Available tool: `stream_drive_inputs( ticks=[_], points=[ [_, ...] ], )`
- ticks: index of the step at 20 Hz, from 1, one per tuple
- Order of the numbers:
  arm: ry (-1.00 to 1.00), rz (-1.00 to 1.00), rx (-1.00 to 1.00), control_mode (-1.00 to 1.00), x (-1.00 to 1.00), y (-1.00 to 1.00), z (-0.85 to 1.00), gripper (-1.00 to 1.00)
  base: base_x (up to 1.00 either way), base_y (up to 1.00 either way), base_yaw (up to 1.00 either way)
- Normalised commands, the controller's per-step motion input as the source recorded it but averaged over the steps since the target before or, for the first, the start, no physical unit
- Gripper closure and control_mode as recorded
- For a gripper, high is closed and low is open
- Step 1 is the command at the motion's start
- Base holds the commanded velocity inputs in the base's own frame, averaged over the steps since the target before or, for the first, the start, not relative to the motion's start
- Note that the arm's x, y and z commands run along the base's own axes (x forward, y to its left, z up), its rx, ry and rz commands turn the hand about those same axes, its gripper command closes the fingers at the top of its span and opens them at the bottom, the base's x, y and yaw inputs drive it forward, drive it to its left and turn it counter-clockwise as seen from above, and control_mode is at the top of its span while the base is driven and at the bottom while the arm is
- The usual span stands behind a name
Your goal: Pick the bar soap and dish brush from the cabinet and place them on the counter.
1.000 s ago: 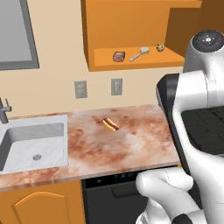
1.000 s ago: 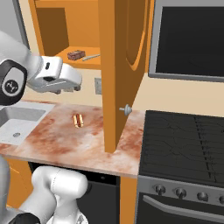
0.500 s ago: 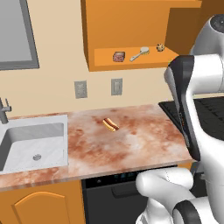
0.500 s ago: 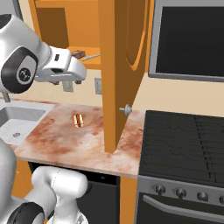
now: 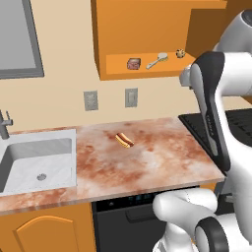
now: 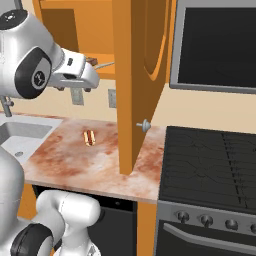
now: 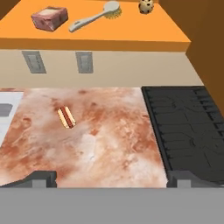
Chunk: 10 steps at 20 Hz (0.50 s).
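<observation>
The small flat block of bar soap [image 5: 133,63], pink-red in the middle with a grey-brown edge, lies flat on the bottom board of the orange-brown wooden wall cabinet [image 5: 147,29]. The cabinet door [image 6: 141,75] stands wide open and has a little round silver knob [image 6: 143,125].

Just beside the soap lies the slim pale grey-white dish brush [image 5: 157,60]. It lies flat and slanted, with its round head [image 7: 113,9] away from the soap and its thin handle end near the soap. They look a little apart, but it is hard to be sure.

Below the cabinet is the red-brown and cream marble-look counter [image 5: 152,165], with a white sink [image 5: 37,160] set into it.
</observation>
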Motion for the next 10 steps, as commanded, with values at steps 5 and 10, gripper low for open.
stream_drive_inputs(
  ticks=[5,10],
  points=[
    [-0.1,0.08,0.0,-1.0,0.16,0.22,0.04,-1.0,0.0,0.0,0.0],
    [-0.08,0.09,0.02,-1.0,0.18,0.19,0.0,-1.0,0.0,0.0,0.0]
  ],
)
